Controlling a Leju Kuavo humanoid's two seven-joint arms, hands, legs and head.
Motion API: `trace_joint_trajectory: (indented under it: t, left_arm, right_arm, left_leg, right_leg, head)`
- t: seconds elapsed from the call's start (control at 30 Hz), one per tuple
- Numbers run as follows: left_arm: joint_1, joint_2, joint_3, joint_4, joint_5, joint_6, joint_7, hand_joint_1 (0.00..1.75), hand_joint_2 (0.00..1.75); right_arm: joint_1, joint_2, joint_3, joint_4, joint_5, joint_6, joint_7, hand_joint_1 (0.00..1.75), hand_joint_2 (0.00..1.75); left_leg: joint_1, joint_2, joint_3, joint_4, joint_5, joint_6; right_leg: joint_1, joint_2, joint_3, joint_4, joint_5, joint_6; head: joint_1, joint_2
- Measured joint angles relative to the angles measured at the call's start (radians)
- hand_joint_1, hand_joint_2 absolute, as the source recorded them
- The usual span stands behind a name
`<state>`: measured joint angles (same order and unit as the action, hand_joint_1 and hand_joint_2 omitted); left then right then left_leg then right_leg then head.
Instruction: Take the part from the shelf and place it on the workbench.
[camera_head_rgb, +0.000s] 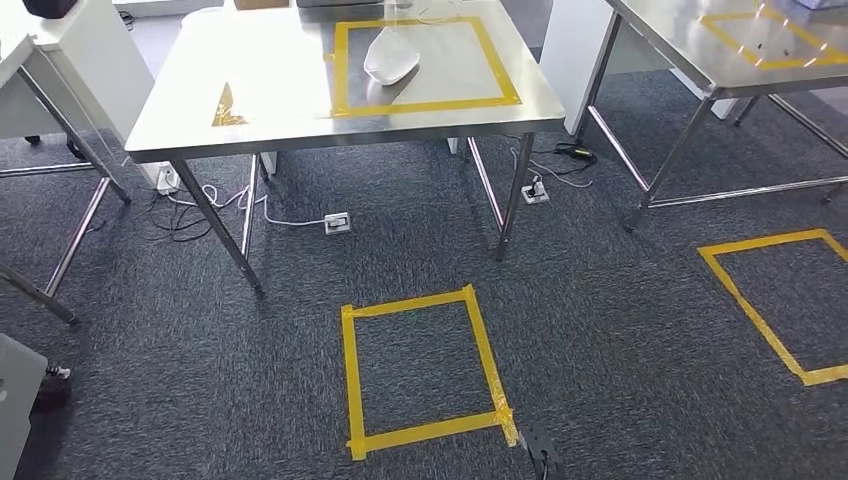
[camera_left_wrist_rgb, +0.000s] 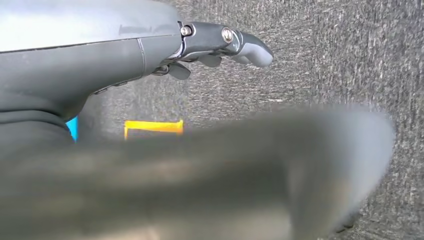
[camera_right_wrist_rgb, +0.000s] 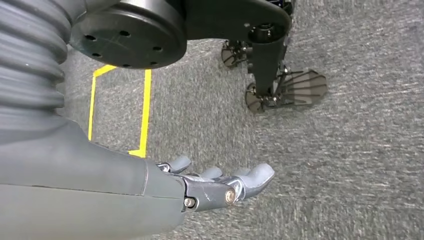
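A white, rounded part (camera_head_rgb: 391, 57) lies on the steel workbench (camera_head_rgb: 280, 95), inside a yellow tape rectangle (camera_head_rgb: 430, 104) on its top. My left hand (camera_left_wrist_rgb: 220, 45) hangs over the grey carpet with its fingers stretched out and nothing in them; a blurred grey thumb covers the near part of that picture. My right hand (camera_right_wrist_rgb: 220, 182) also hangs over the carpet, fingers straight and apart, holding nothing.
A yellow tape square (camera_head_rgb: 425, 370) marks the carpet in front of the workbench, another (camera_head_rgb: 770, 310) lies at the right. A second steel table (camera_head_rgb: 700, 50) stands at the right, a white table (camera_head_rgb: 40, 60) at the left. Cables and power strips (camera_head_rgb: 337, 222) lie under the workbench.
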<state>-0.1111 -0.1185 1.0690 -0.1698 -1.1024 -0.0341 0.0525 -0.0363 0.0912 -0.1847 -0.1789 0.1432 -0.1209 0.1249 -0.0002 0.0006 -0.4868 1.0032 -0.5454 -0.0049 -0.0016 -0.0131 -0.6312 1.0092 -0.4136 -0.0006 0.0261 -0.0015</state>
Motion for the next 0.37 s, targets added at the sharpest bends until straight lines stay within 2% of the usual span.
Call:
trace_joint_trajectory:
  t: [0.07,0.13,0.2,0.23,0.27,0.3,0.33,0.37]
  left_arm:
    - [-0.001,-0.002,-0.002,-0.001,-0.002,-0.001,0.006,0.00,1.75]
    - [0.000,-0.004,-0.011,-0.002,-0.010,-0.001,0.026,0.00,1.75]
    - [0.005,-0.004,-0.037,-0.004,0.002,-0.001,0.038,0.00,1.75]
    - [0.010,-0.004,-0.057,-0.007,0.019,-0.001,0.040,0.00,1.75]
    - [0.015,-0.002,-0.080,-0.011,0.041,-0.001,0.040,0.00,1.75]
    - [0.020,0.000,-0.104,-0.015,0.067,0.000,0.039,0.00,1.75]
    - [0.025,0.003,-0.126,-0.019,0.093,0.001,0.037,0.00,1.31]
    - [0.027,0.004,-0.138,-0.021,0.107,0.001,0.036,0.00,1.16]
  right_arm:
    - [0.001,0.000,0.000,0.000,-0.003,0.004,-0.001,0.00,1.75]
    - [0.001,0.000,-0.001,0.000,-0.006,0.006,0.000,0.00,1.75]
    - [0.006,0.000,-0.001,0.000,-0.008,0.007,0.000,0.00,1.75]
    - [0.009,-0.001,-0.001,0.000,-0.010,0.010,-0.001,0.00,1.75]
    - [0.013,-0.002,-0.001,-0.002,-0.012,0.013,-0.003,0.00,1.31]
    - [0.017,-0.002,-0.001,-0.003,-0.015,0.017,-0.006,0.00,0.87]
    - [0.021,-0.003,-0.001,-0.006,-0.017,0.020,-0.010,0.00,0.44]
    - [0.022,-0.003,-0.001,-0.007,-0.019,0.022,-0.012,0.00,0.00]
  left_leg:
    - [0.002,0.001,-0.009,-0.004,0.008,0.002]
    - [0.002,0.002,-0.016,-0.003,0.021,0.011]
    - [0.000,0.003,-0.019,-0.002,0.029,0.017]
    - [-0.001,0.003,-0.020,-0.001,0.030,0.018]
    - [-0.003,0.003,-0.021,0.000,0.032,0.019]
    - [-0.005,0.003,-0.024,0.002,0.032,0.020]
    - [-0.006,0.003,-0.027,0.003,0.033,0.021]
    - [-0.006,0.003,-0.028,0.004,0.033,0.021]
  right_leg:
    - [0.002,0.001,-0.005,-0.005,-0.021,-0.011]
    - [0.003,0.001,-0.008,-0.009,-0.027,-0.020]
    - [0.003,0.002,-0.008,-0.015,-0.008,-0.035]
    - [0.003,0.002,-0.008,-0.019,0.018,-0.044]
    - [0.002,0.003,-0.008,-0.023,0.038,-0.046]
    - [0.000,0.003,-0.009,-0.027,0.057,-0.038]
    - [-0.002,0.003,-0.010,-0.030,0.067,-0.022]
    - [-0.003,0.003,-0.011,-0.030,0.064,-0.010]
  head:
    - [0.001,0.000]
    - [0.002,0.000]
    - [0.002,0.000]
    - [0.002,0.000]
    - [0.002,0.000]
    - [0.002,0.000]
    - [0.002,0.000]
    - [0.002,0.000]
